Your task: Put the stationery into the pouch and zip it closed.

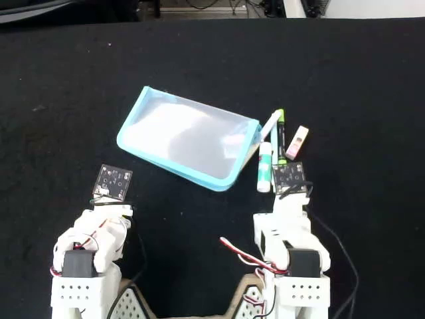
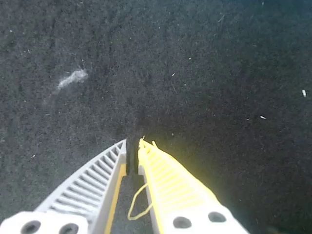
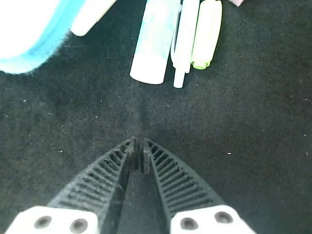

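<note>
We find both arms low at the near edge of the table [image 1: 66, 80], neither one holding anything. The left gripper [image 2: 132, 148] is clenched, its tips pressed together over bare black cloth, well apart from everything the task needs. The right gripper [image 3: 140, 146] is likewise clenched and empty, hovering just short of the stationery, with the near ends of the glue stick [image 3: 155, 44], pen [image 3: 185, 39] and highlighter [image 3: 207, 31] lined up ahead of its tips.

The pouch [image 1: 189, 139] lies flat mid-table and tilted, one short end turned toward the stationery. We take that end for the mouth, though we cannot tell how far the zip stands open. A marker [image 1: 269, 123] lies slanted with one end at that end of the pouch. An eraser [image 1: 297, 143] sits just beyond the highlighter, on the side away from the pouch.

We judge the task not yet begun: nothing is in the pouch. The right arm looks best placed to pick, and must open first. The left arm is nearer the pouch's far side, which suits it to bracing the pouch.
</note>
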